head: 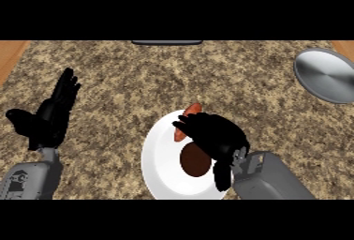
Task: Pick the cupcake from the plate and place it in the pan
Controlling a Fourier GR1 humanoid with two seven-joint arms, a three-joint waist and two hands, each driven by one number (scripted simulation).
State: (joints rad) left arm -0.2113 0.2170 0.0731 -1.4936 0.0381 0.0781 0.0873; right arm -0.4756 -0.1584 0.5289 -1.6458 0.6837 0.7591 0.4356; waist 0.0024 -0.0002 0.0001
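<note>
Step in hand: closing on the cupcake, as I judge it; the lift has not begun.
Right robot hand (211, 136): mine, black, set over the round white plate (158, 161), fingers curled downward over the plate's far half. Whether they already pinch anything I cannot tell.
Cupcake: what I take for it is the dark brown round patch (195, 160) near the plate's middle, just under my palm, plus an orange-red sliver (193, 109) showing past my fingertips at the plate's far rim. Whether these are one item or two is unclear.
Left robot hand (52, 112): black, resting at the left of the counter (124, 75), fingers straight and relaxed, holding nothing.
Pan: grey metal round pan (326, 75), far right, cut by the frame edge, well apart from the plate.
How to do it well: I would settle fingers and thumb on opposite sides of the cake before lifting, keep it upright, rise straight off the plate so the plate does not slide, then carry far and right and lower it inside the pan's rim before opening.
Hidden: contact between fingers and cake; the cake's top and height; my thumb's position.
Cut off: the pan's right part; a dark flat object (167, 42) at the far edge, identity unknown.
</note>
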